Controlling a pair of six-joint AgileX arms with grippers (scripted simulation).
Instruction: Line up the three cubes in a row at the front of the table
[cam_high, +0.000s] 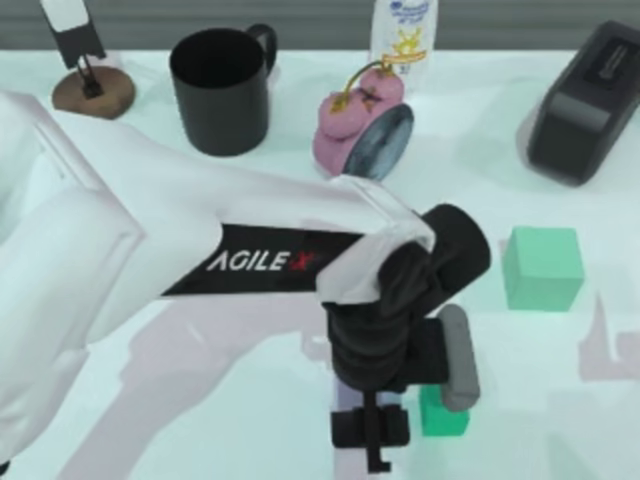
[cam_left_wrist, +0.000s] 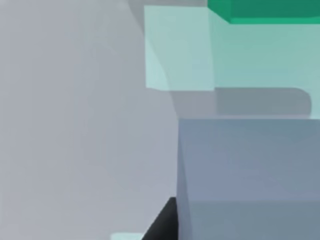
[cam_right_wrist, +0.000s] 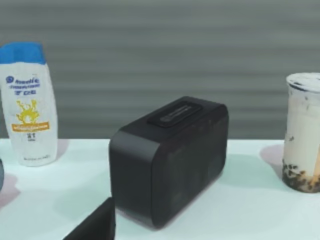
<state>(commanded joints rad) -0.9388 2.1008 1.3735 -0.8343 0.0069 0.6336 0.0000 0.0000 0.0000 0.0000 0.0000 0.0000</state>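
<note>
The left arm (cam_high: 150, 250) is mostly glossy white shell, smooth and rounded with curved edges. A black panel runs along the forearm with "AGILE X" printed in white, the X done in red. Toward the wrist it goes all black: a rounded black cylinder housing, then a ribbed black section. A grey rounded bar sits off to one side, and the left gripper (cam_high: 372, 435) is plain black, blocky, with thin fingers.

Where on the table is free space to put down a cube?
Bare table lies at the front right, between the bright green cube and the mint-green cube. The back edge is crowded: black mug, pink toy, shampoo bottle, black box.
</note>
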